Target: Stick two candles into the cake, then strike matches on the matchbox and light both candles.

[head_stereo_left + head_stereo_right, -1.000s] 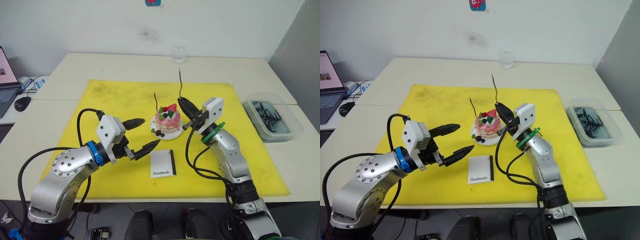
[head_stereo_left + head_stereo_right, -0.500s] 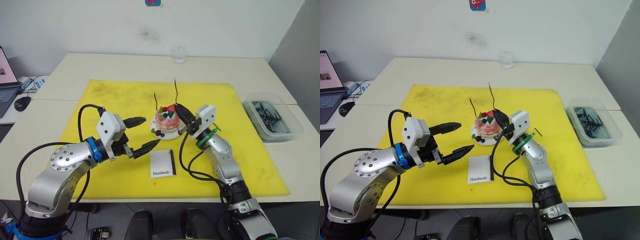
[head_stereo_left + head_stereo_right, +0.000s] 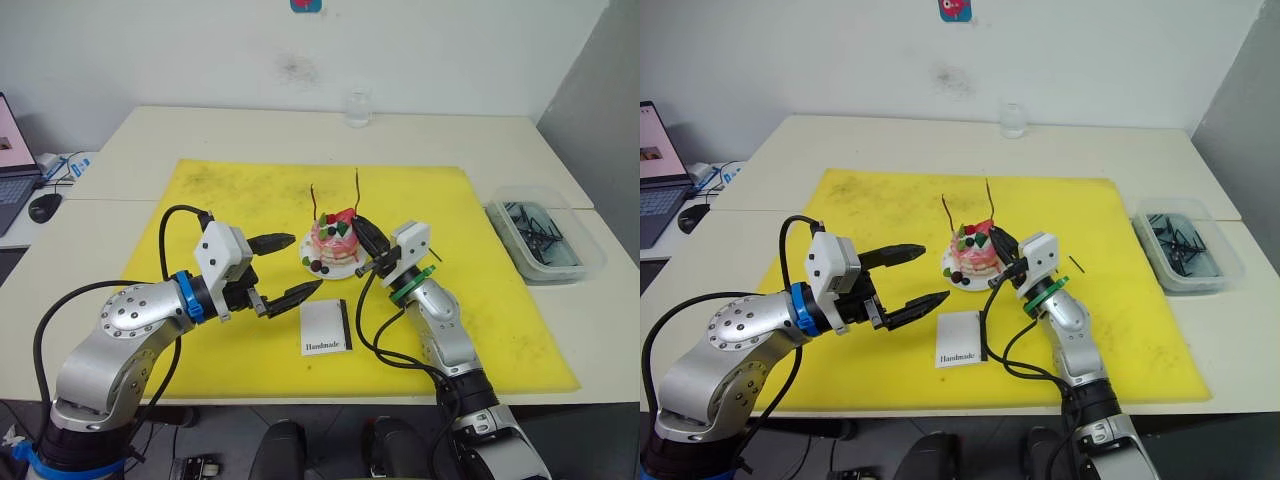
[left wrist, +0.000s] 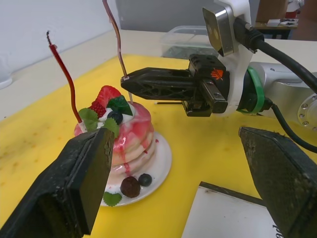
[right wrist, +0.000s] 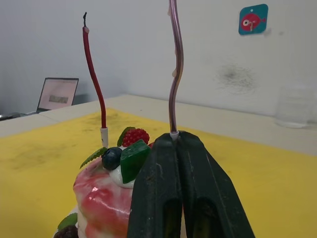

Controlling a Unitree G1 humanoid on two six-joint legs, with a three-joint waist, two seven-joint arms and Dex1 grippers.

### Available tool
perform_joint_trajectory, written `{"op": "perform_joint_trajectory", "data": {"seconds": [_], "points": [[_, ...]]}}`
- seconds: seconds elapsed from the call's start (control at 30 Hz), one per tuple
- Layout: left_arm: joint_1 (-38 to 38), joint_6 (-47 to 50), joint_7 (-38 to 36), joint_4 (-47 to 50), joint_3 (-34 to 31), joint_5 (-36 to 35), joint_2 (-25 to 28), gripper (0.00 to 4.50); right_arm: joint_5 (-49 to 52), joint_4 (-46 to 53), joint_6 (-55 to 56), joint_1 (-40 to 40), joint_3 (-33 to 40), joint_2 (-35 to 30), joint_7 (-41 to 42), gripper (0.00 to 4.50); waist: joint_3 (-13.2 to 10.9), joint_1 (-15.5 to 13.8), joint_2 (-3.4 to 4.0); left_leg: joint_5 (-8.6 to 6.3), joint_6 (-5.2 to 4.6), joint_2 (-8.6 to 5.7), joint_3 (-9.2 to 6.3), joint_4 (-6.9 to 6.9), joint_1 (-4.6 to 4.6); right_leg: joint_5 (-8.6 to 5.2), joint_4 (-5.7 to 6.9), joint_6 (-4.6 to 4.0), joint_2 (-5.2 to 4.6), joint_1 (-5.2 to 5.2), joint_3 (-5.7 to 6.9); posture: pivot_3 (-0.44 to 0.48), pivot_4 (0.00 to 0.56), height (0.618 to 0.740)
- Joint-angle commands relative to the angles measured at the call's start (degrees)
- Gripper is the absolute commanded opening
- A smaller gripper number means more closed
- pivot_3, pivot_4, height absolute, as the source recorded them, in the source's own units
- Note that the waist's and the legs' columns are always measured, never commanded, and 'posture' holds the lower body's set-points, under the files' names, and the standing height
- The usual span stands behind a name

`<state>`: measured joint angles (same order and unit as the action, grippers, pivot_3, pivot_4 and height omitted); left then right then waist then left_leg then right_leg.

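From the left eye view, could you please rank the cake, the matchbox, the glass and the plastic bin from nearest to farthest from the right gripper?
1. Cake: directly beside the right gripper, on its left.
2. Matchbox: on the mat, toward the robot.
3. Plastic bin: off the mat, on the right.
4. Glass: at the table's far edge.

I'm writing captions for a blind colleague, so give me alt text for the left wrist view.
The right gripper, shut on a greyish candle, holds it upright over a pink cake where a red candle already stands. The left gripper's open fingers frame the scene; a matchbox corner lies near.
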<state>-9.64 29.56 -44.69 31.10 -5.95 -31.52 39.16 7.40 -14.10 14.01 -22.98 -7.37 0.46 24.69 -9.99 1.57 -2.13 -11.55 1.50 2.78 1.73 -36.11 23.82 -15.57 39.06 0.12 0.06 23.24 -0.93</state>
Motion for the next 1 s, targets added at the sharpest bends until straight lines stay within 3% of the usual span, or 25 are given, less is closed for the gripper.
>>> {"op": "perform_joint_trajectory", "data": {"seconds": [0.03,0.6,0.93,1.0], "points": [[-0.97,-0.43,-0.77,0.43,-0.29,-0.45,0.70,4.50,-0.31,-0.18,1.98,-0.05,0.00,0.98,-0.88,0.04,0.00,0.00,0.00,0.00,0.00,0.00,0.01,0.00,0.00,0.00,0.00,0.00,0.00,0.00,0.00,0.000,0.150,0.740],[-0.53,-0.64,-1.50,0.43,-0.02,-0.07,0.64,4.50,-2.78,-5.91,6.18,2.03,-1.29,0.75,-1.65,0.04,0.01,0.05,0.00,0.00,0.00,0.00,0.01,0.00,-0.04,0.00,0.00,0.00,-0.02,-0.02,-0.01,0.000,0.150,0.740],[-0.40,-1.01,-1.57,0.44,0.41,0.41,0.54,4.50,-0.28,-3.22,4.63,1.09,0.05,1.85,-2.25,0.04,0.01,0.05,0.00,0.00,0.00,0.01,0.00,0.00,-0.05,0.01,0.01,-0.02,-0.02,-0.03,0.00,0.000,0.150,0.740],[-0.47,-1.14,-1.66,0.43,0.52,0.50,0.55,4.50,0.28,-2.17,3.99,1.22,0.37,1.82,-2.34,0.49,0.01,0.05,0.01,0.00,0.00,0.01,0.00,0.00,-0.05,0.01,0.01,-0.02,-0.02,-0.03,-0.01,0.000,0.150,0.740]]}}
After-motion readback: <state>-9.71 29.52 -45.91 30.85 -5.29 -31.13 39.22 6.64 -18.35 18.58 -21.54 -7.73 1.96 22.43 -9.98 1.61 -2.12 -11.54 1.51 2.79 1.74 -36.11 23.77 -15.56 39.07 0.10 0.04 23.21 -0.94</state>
